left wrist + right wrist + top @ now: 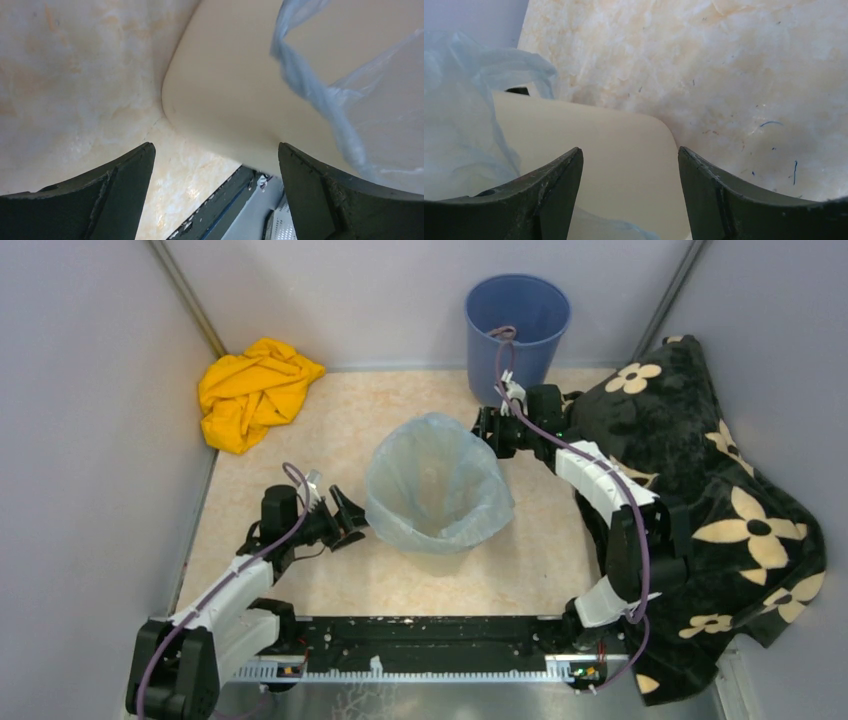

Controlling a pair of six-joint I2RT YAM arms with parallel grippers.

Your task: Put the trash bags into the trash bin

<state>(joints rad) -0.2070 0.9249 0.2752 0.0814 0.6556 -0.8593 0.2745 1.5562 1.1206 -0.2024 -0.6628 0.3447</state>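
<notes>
A pale-blue translucent trash bag (438, 480) lines the cream trash bin (440, 562) in the middle of the floor, its mouth open and its edge draped over the rim. My left gripper (352, 518) is open and empty just left of the bin. In its wrist view the bin wall (235, 95) and the bag's hem (320, 95) fill the right side. My right gripper (484, 428) is open and empty at the bin's back right rim. Its wrist view shows the bin wall (614, 150) and the bag (464, 125) at the left.
A round blue bucket (516, 328) stands at the back. A yellow cloth (252, 390) lies crumpled in the back left corner. A black flowered blanket (720, 510) covers the right side. Grey walls enclose the marbled floor (330, 420).
</notes>
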